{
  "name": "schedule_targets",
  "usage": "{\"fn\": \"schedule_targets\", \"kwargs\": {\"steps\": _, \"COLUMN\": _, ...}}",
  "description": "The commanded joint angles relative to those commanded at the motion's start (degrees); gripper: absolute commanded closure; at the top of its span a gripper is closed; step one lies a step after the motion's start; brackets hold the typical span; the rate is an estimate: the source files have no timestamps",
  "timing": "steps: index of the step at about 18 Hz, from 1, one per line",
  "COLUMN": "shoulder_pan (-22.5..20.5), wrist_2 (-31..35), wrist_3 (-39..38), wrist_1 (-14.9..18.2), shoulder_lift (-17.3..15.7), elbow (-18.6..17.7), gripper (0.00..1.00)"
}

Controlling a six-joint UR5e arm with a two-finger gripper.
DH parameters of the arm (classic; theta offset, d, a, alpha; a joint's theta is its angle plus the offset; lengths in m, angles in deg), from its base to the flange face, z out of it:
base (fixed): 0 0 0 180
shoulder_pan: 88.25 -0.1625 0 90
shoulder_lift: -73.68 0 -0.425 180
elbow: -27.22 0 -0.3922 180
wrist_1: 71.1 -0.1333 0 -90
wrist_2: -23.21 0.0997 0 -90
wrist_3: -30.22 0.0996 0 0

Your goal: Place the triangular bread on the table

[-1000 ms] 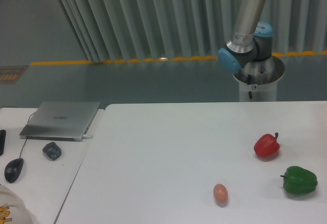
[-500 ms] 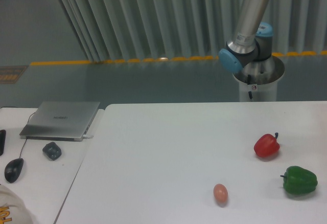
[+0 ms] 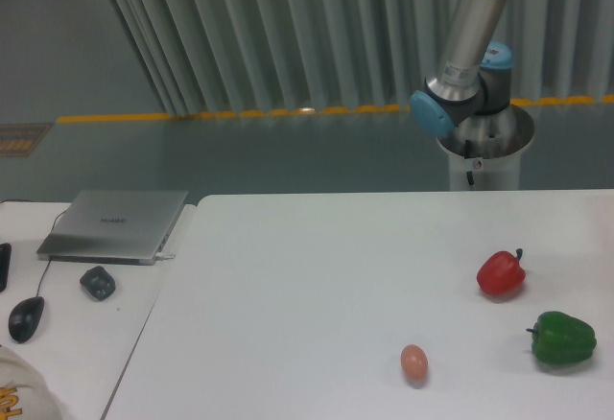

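Your arm shifted slightly, now holds still. Gripper is out of frame, so its opening and load are unknown. Bread isn't visible; table has none yet.

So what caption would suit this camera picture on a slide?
Robot arm standing behind a white table holding a red pepper, green pepper and egg; no bread in view.

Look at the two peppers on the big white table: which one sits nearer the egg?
The red pepper sits slightly nearer the egg. It lies farther back on the table, while the green pepper sits out by the right edge.
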Motion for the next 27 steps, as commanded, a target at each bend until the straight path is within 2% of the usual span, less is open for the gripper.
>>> {"fn": "schedule_targets", "kwargs": {"steps": 3, "shoulder_pan": 1.31, "wrist_2": 0.0, "wrist_3": 0.44, "wrist_1": 1.14, "shoulder_lift": -1.14, "elbow": 1.58, "gripper": 1.0}}
{"fn": "schedule_targets", "kwargs": {"steps": 11, "shoulder_pan": 5.35, "wrist_2": -3.07, "wrist_3": -2.89, "wrist_1": 10.45, "shoulder_lift": -8.69, "elbow": 3.52, "gripper": 1.0}}
{"fn": "schedule_targets", "kwargs": {"steps": 16, "shoulder_pan": 14.84, "wrist_2": -3.43, "wrist_3": -17.28, "wrist_1": 9.93, "shoulder_lift": -9.23, "elbow": 1.77, "gripper": 1.0}}
{"fn": "schedule_targets", "kwargs": {"steps": 19, "shoulder_pan": 19.15, "wrist_2": -3.34, "wrist_3": -24.68, "wrist_1": 7.04, "shoulder_lift": -8.27, "elbow": 1.32, "gripper": 1.0}}
{"fn": "schedule_targets", "kwargs": {"steps": 21, "shoulder_pan": 20.83, "wrist_2": -3.25, "wrist_3": -26.89, "wrist_1": 6.16, "shoulder_lift": -7.56, "elbow": 1.23, "gripper": 0.98}}
{"fn": "schedule_targets", "kwargs": {"steps": 22, "shoulder_pan": 21.18, "wrist_2": -3.25, "wrist_3": -27.59, "wrist_1": 6.07, "shoulder_lift": -7.3, "elbow": 1.23, "gripper": 0.85}}
{"fn": "schedule_targets", "kwargs": {"steps": 23, "shoulder_pan": 21.71, "wrist_2": -3.25, "wrist_3": -27.86, "wrist_1": 6.07, "shoulder_lift": -7.12, "elbow": 1.23, "gripper": 0.54}}
{"fn": "schedule_targets", "kwargs": {"steps": 24, "shoulder_pan": 21.97, "wrist_2": -3.25, "wrist_3": -27.95, "wrist_1": 5.89, "shoulder_lift": -7.03, "elbow": 1.23, "gripper": 0.1}}
{"fn": "schedule_targets", "kwargs": {"steps": 25, "shoulder_pan": 22.06, "wrist_2": -2.9, "wrist_3": -27.78, "wrist_1": 5.45, "shoulder_lift": -7.03, "elbow": 1.15, "gripper": 0.0}}
{"fn": "schedule_targets", "kwargs": {"steps": 27, "shoulder_pan": 22.06, "wrist_2": -2.29, "wrist_3": -27.43, "wrist_1": 5.27, "shoulder_lift": -7.21, "elbow": 1.15, "gripper": 0.0}}
